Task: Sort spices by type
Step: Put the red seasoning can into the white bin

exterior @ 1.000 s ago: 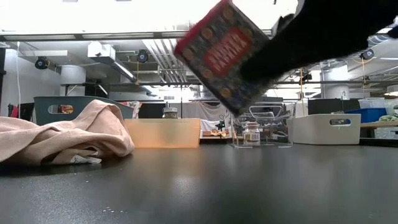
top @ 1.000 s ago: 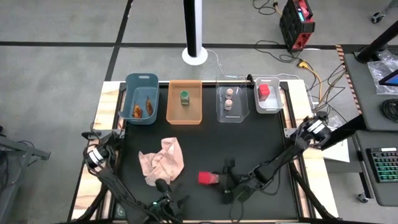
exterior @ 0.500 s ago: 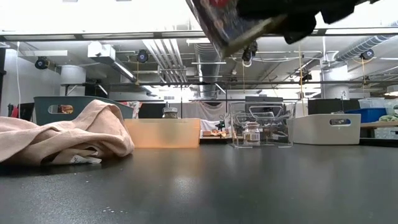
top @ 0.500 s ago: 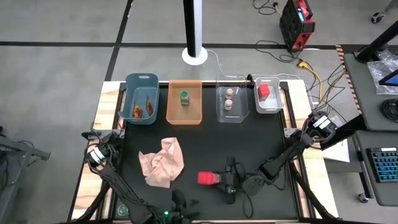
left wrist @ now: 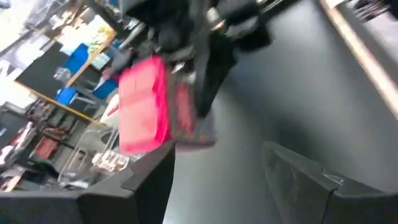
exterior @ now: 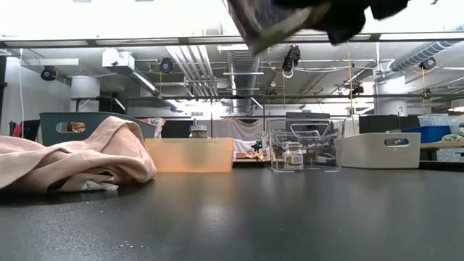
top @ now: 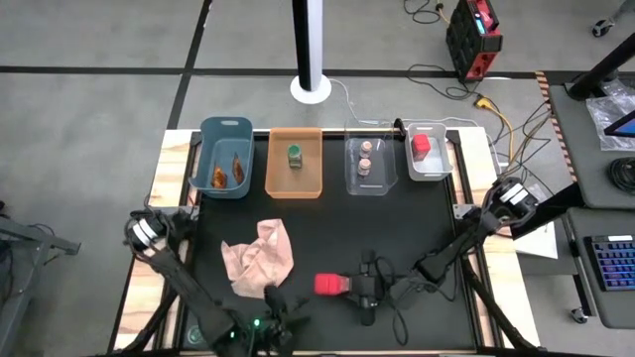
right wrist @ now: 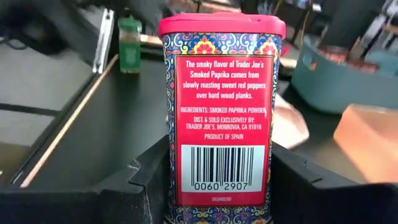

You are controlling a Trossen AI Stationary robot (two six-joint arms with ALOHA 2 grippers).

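Observation:
A red tin (top: 331,286) with a patterned label hangs over the mat near the table's front edge, and my right gripper (top: 351,289) is shut on it. In the low view the tin (exterior: 261,22) is at the top, well above the mat. My left gripper (top: 280,301) stands open just left of it, by the pink cloth (top: 260,258), with nothing between its fingers (left wrist: 298,180). Beyond the tin a green-capped jar (right wrist: 129,42) shows near the mat's edge; what it rests on I cannot tell. My right gripper pinches the tin's two narrow sides (right wrist: 171,180) between its fingers, near the tin's bottom end. The fingers come about level from the table's right and lie along the tin. The tin is lifted clear, with its lid (right wrist: 221,26) toward the table's left.
Four bins stand in a row at the far edge: a teal one (top: 210,149) with orange-brown packets, an orange one (top: 274,169) with a green-capped jar (top: 295,156), a clear one (top: 383,169) with two tan-lidded jars, and a white one (top: 443,164) with a red container (top: 422,144).
My right gripper has risen and tipped toward level with the red tin, which has gone up to the top of the low view. My left gripper has drawn back from the pink cloth toward the near edge and rolled about its own line.

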